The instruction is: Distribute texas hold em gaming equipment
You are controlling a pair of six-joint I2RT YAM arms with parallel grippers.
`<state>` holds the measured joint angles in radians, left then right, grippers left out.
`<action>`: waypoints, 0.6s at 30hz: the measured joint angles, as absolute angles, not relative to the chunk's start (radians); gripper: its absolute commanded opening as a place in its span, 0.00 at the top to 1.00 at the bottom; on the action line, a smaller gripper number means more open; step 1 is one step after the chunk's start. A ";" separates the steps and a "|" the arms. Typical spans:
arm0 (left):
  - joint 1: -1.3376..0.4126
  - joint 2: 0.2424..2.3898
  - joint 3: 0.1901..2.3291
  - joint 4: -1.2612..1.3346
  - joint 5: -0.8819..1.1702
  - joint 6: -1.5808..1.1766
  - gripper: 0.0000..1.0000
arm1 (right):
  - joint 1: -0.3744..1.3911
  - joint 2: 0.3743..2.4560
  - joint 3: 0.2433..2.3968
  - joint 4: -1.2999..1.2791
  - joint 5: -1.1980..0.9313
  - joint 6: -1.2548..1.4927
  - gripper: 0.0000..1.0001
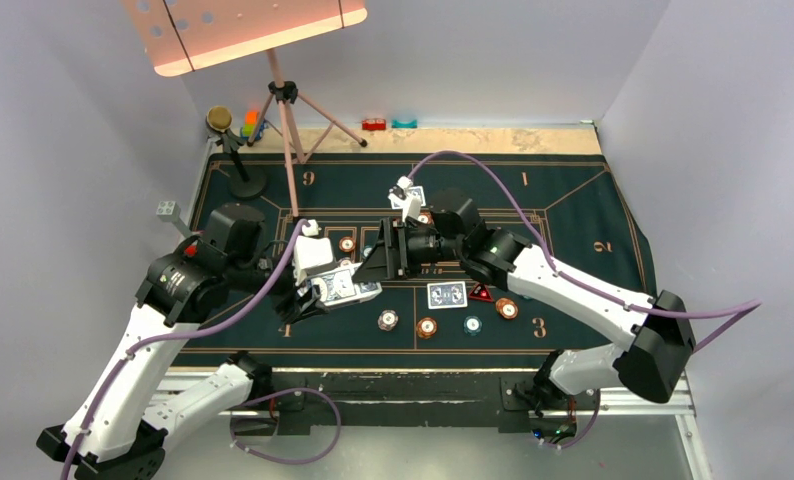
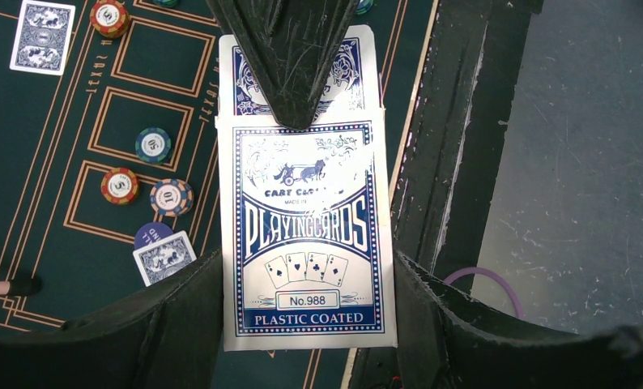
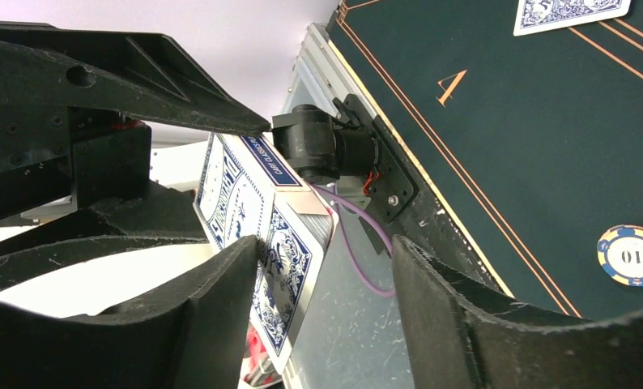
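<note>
While my left end effector [image 2: 306,271] grips the card box [image 2: 306,203], my right end effector [image 3: 325,251] stands open astride its end.

Robot lab test cell, plain white walls [image 1: 63,120], light panel [image 1: 253,30] on tripod [image 1: 291,130], aluminium base rail [image 1: 633,404]

from the card box [image 1: 338,290]: chips [image 1: 427,326] crowd 4 o'clock, tripod [image 1: 289,150] at 11, right arm [image 1: 573,290] bars 3; open mat [image 1: 573,190] at 6.
</note>
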<state>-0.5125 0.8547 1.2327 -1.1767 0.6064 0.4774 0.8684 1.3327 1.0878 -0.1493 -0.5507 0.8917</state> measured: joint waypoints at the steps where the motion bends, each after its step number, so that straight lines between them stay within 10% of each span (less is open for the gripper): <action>1: -0.513 0.855 1.233 -1.177 0.606 0.477 1.00 | 0.868 1.332 1.087 -0.149 -0.551 0.894 0.42; 18: -0.513 0.853 1.234 -1.188 0.606 0.471 1.00 | 0.810 1.248 1.039 -0.175 -0.550 0.897 0.61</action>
<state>-0.5125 0.8532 1.2339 -1.1877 0.6064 0.4709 0.8101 1.2484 1.0389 -0.1749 -0.5503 0.8967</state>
